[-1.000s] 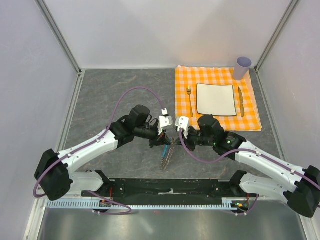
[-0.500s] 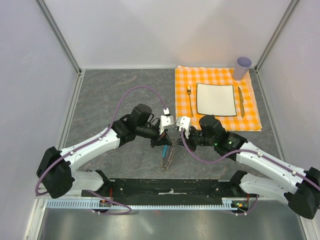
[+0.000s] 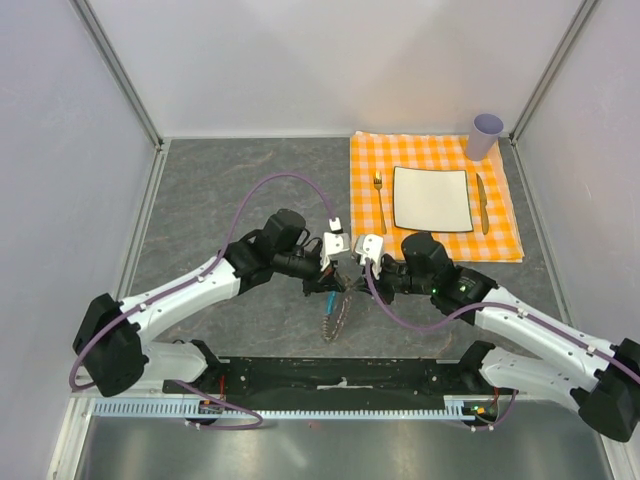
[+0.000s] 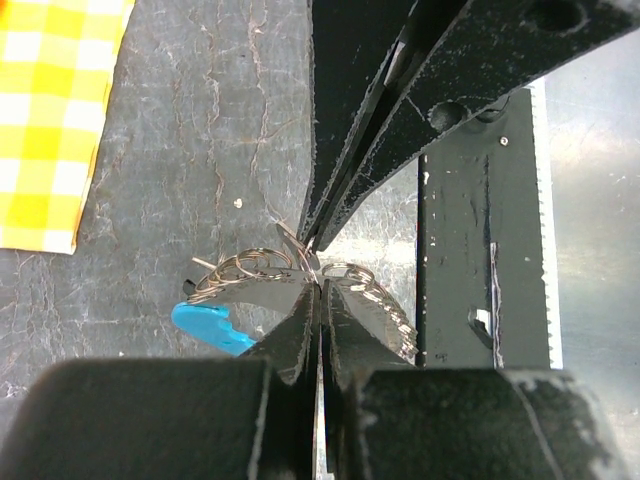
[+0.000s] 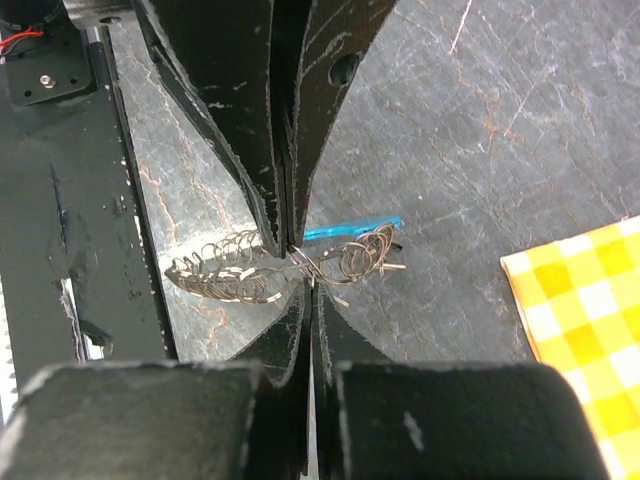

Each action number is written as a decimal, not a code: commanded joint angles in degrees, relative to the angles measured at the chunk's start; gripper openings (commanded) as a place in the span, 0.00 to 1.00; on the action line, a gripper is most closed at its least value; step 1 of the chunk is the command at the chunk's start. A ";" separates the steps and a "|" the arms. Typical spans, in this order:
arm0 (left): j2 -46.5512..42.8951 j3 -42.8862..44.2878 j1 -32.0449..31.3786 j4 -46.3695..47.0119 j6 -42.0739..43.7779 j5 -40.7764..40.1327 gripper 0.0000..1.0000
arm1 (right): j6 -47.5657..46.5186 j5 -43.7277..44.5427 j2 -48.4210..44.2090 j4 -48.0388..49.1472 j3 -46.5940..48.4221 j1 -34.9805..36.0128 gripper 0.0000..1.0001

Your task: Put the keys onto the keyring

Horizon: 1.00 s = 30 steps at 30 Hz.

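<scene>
The keyring [image 3: 333, 312] is a thin metallic chain of small loops with a bright-blue tag [image 3: 329, 297], held above the grey table between the arms. My left gripper [image 3: 336, 281] and right gripper [image 3: 356, 281] meet tip to tip over it, both shut. In the left wrist view my gripper [image 4: 319, 283] pinches the chain [image 4: 240, 268] beside the tag [image 4: 205, 325]. In the right wrist view my gripper [image 5: 312, 284] pinches the chain [image 5: 225, 275] near a cluster of rings [image 5: 365, 255]. I cannot tell the keys apart from the rings.
An orange checked cloth [image 3: 500, 235] at the back right holds a white plate [image 3: 432, 197], a fork [image 3: 380, 200] and a knife [image 3: 482, 203]. A lilac cup [image 3: 486, 135] stands at its far corner. The black base rail [image 3: 340, 375] lies just in front of the chain.
Both grippers have barely moved. The chain below them hangs about the same as before.
</scene>
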 commanded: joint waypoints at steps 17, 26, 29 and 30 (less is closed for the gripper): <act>-5.01 -1.25 -2.03 1.32 -0.68 1.38 0.02 | -0.69 -4.59 -6.20 11.19 0.42 1.14 0.00; -3.51 -0.02 -2.03 0.79 -1.29 1.83 0.02 | -0.69 -7.05 -4.62 11.63 0.51 1.14 0.00; -4.12 0.07 -2.03 0.96 -1.30 1.04 0.02 | -0.77 -6.88 -4.44 11.10 0.69 1.14 0.00; -4.30 -0.02 -1.95 0.96 -1.38 0.43 0.02 | -0.86 -6.44 -4.44 10.93 0.69 1.14 0.00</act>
